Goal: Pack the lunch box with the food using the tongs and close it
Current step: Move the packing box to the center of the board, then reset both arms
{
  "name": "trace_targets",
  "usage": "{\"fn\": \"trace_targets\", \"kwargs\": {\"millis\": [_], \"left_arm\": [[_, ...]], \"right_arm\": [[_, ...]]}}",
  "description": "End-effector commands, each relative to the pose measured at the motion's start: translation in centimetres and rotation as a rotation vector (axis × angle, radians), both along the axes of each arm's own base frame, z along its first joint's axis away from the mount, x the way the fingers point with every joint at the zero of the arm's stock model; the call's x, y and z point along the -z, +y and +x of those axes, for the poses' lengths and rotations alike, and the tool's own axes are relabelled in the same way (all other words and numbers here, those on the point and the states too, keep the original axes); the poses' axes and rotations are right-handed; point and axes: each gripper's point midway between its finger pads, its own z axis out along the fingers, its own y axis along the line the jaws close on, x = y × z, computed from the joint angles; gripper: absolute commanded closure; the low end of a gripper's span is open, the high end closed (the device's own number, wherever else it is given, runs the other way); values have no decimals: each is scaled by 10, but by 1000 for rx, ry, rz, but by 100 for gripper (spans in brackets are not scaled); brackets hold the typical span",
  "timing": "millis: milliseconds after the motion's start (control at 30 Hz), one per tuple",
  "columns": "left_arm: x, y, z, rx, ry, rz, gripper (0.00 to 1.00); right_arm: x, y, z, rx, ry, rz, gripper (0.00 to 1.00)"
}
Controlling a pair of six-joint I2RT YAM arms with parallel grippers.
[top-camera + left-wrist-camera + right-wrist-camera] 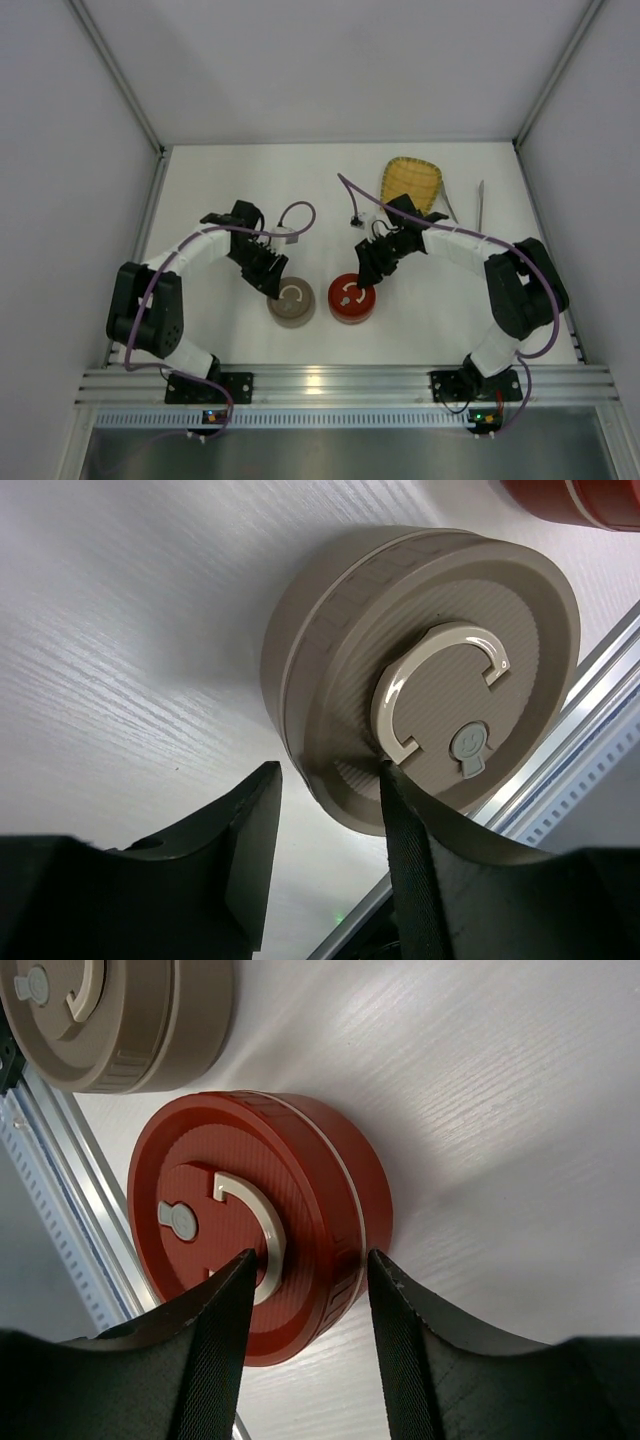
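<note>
Item: table (230,180), white, with two round lidded lunch boxes side by side near its front edge, close but apart. Tan box (291,305), on the left, lid on, with a pale half-ring handle (398,695) lying flat on top. Red box (350,300), on the right, lid on, with the same kind of handle (268,1222) lying flat. Left gripper (274,287) is lowered at the far rim of the tan box. In its wrist view one finger (415,850) lies over the lid beside the handle's end and the other stands outside the wall, so the jaws are parted astride the rim. They do not pinch it. Right gripper (366,278) sits likewise at the far rim of the red box, one finger (225,1310) over the handle and the other outside the wall, and it does not pinch the rim either. Yellow woven tray (410,178) lies at the far right, partly under the right arm. Tongs (480,205) lie on the table right of the tray, well apart from both grippers. The food cannot be made out.
</note>
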Motion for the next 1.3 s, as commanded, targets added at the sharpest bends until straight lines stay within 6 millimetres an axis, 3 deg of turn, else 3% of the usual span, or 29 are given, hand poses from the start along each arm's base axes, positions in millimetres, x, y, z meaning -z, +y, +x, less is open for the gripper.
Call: {"fn": "trace_targets", "kwargs": {"millis": [0, 100, 133, 267, 333, 467, 533, 600, 633, 733, 800, 933, 1033, 1133, 1267], "left_arm": [[-2, -7, 9, 18, -36, -22, 50], [-10, -10, 9, 21, -54, -43, 32], [-14, -11, 10, 20, -66, -48, 22], [-52, -16, 17, 19, -164, -102, 2], [-78, -23, 24, 23, -221, -144, 2], [-135, -26, 32, 2, -359, -199, 2], [-152, -25, 38, -51, -410, -205, 2], [-171, -12, 59, -175, -529, -156, 2], [-174, -5, 65, -258, -537, -139, 2], [-179, 15, 80, -376, -584, -122, 2], [-173, 26, 87, -436, -583, -103, 2], [-146, 61, 102, -561, -537, -54, 2], [-121, 85, 109, -627, -489, -43, 2], [-102, 106, 110, -680, -467, -22, 2], [-99, 114, 114, -695, -476, -42, 2]], "right_arm": [[-1, 4, -3, -18, -28, 6, 52], [-15, 6, -3, -35, -51, 42, 39], [-21, 6, -1, -35, -59, 54, 32], [-62, 1, 10, -27, -122, 136, 13], [-87, -3, 14, -22, -182, 168, 1], [-142, -18, 31, 22, -327, 219, 1], [-164, -27, 35, 59, -392, 235, 1], [-178, -43, 41, 132, -442, 232, 1], [-180, -57, 52, 197, -475, 206, 1], [-168, -89, 60, 331, -476, 149, 1], [-162, -107, 62, 387, -468, 128, 1], [-126, -160, 67, 551, -411, 67, 1], [-105, -179, 67, 591, -407, 23, 1], [-93, -183, 65, 601, -388, -2, 1], [-94, -183, 67, 620, -383, 1, 1]]}}
